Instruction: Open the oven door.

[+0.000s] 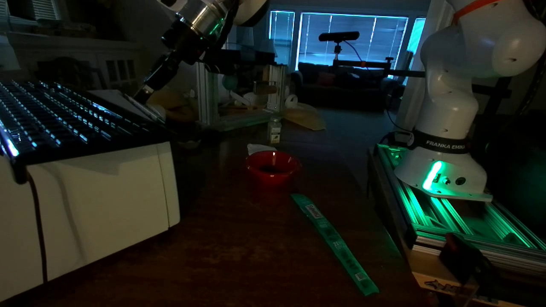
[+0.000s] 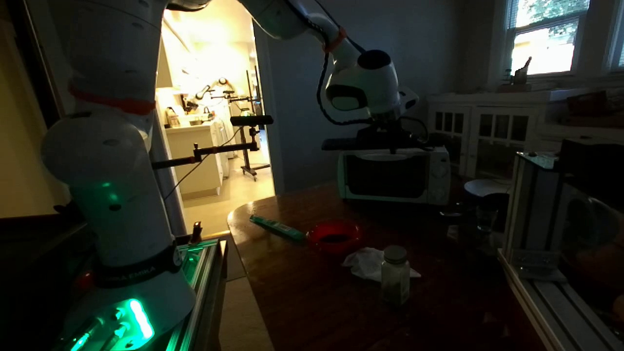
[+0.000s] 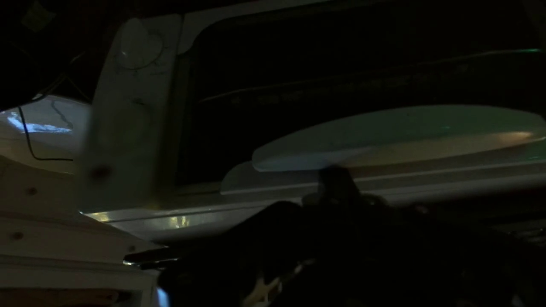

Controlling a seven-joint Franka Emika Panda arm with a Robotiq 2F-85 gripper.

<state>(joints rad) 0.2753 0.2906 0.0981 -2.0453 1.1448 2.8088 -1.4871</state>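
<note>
1 oven door (image 2: 385, 175): on the front of the white toaster oven (image 1: 106, 209), upright dark pane in a pale frame, looks closed; oven interior too dark to read
Handle (image 3: 405, 136): 1, pale curved bar along the door's top edge
Knobs (image 3: 138, 47): at least 2 on the control panel (image 3: 128, 85), the nearer one blurred in the wrist view
Gripper (image 1: 144, 91): 1, angled down at the oven's top front; dark fingertip (image 3: 339, 183) right at the handle's edge, contact cannot be told; pressed together
Keyboard (image 1: 64, 119): 1, lying on top of the oven, cable (image 1: 38, 230) hanging down the side
Bowl (image 2: 334, 239): 1, red, upright on the wooden table (image 1: 204, 256), contents cannot be told
Jar (image 2: 395, 280): 1, clear, lid on, upright, contents too dark to tell
Crumpled white sheet (image 2: 363, 261): 1, beside the bowl, partly behind the jar in an exterior view, material unclear
Green packet (image 1: 337, 243): 1, long, flat, printed, near the bowl
Drinking glass (image 2: 486, 219): 1, dim, upright, contents cannot be told
Bracket camera (image 1: 339, 36): 1 visible in each exterior view
</note>
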